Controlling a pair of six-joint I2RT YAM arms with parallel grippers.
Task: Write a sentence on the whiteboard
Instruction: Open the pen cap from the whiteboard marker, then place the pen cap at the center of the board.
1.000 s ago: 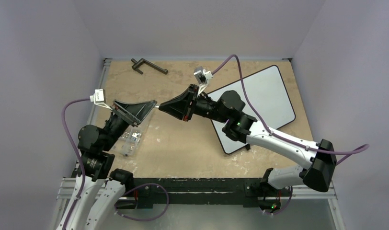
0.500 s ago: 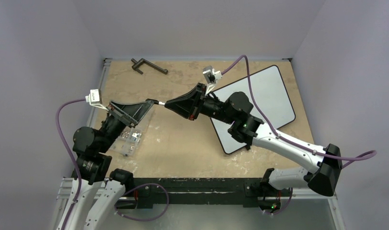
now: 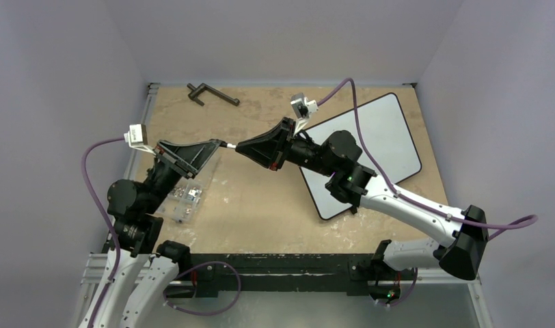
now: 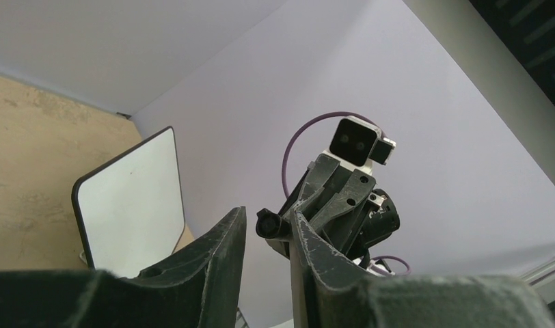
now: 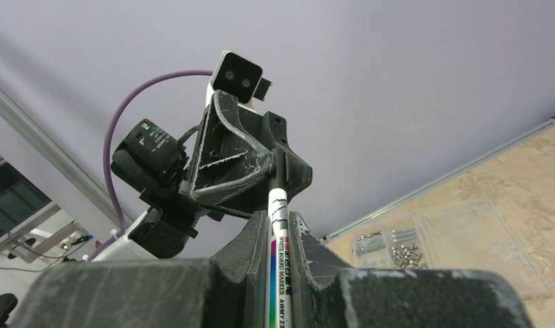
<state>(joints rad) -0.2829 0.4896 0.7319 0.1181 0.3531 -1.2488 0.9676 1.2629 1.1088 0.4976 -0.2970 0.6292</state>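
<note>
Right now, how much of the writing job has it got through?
Nothing is written: the whiteboard is blank. In hand: the right hand grips a marker in mid-air, and the left hand has its fingers either side of the marker's dark end. Left: probably uncapping, then all the writing.

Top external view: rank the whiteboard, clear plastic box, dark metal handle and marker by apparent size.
1. whiteboard, partly hidden.
2. clear plastic box, partly hidden; broader than the handle, similar length.
3. dark metal handle, thin.
4. marker, only a short stretch showing.
</note>
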